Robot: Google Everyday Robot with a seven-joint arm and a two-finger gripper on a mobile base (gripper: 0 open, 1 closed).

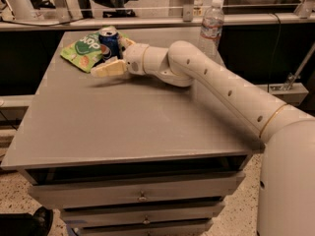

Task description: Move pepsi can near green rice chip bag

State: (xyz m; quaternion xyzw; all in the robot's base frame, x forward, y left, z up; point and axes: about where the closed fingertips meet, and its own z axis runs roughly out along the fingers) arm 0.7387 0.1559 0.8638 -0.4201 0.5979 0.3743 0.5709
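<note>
The pepsi can point(109, 40), dark blue with a silver top, stands upright at the far left of the grey table point(133, 127). It touches the right edge of the green rice chip bag point(85, 50), which lies flat there. My gripper point(110, 57) is right at the can, reaching in from the right. It is open. One tan finger point(106, 69) lies just in front of the can and the other finger point(126, 42) shows behind it on the right. The can stands on the table.
A clear plastic water bottle point(211, 24) stands at the table's far right edge, behind my arm. A counter rail runs behind the table. Drawers are under the tabletop, and my white arm crosses the right half of the table.
</note>
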